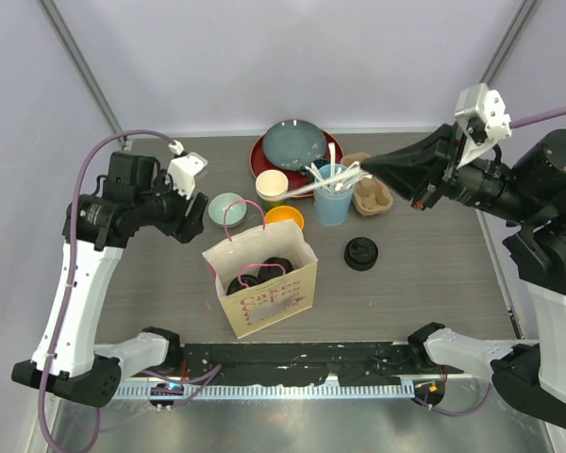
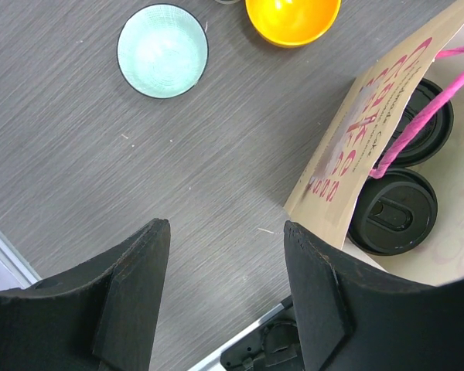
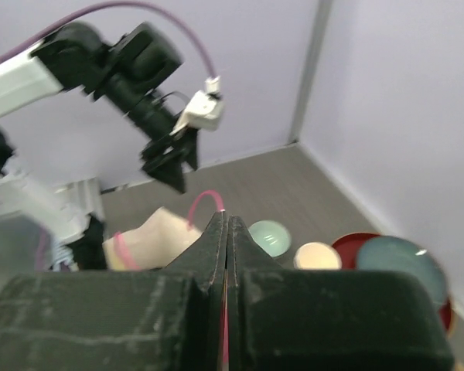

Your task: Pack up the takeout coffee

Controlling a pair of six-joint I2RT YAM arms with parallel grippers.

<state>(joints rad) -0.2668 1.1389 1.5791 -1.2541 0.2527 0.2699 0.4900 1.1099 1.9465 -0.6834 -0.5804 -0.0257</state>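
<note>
A tan paper bag with pink handles stands open at the table's middle. Two takeout coffee cups stand inside it side by side; only their black lids show. They also show in the left wrist view. My left gripper is open and empty, hovering above the bare table just left of the bag. My right gripper is shut and raised at the back right, well away from the bag. Only a thin pink line shows in the slit between its fingers.
A loose stack of black lids lies right of the bag. Behind the bag are a teal bowl, an orange bowl, a cream cup, a light-blue utensil cup, a cardboard carrier and a red plate.
</note>
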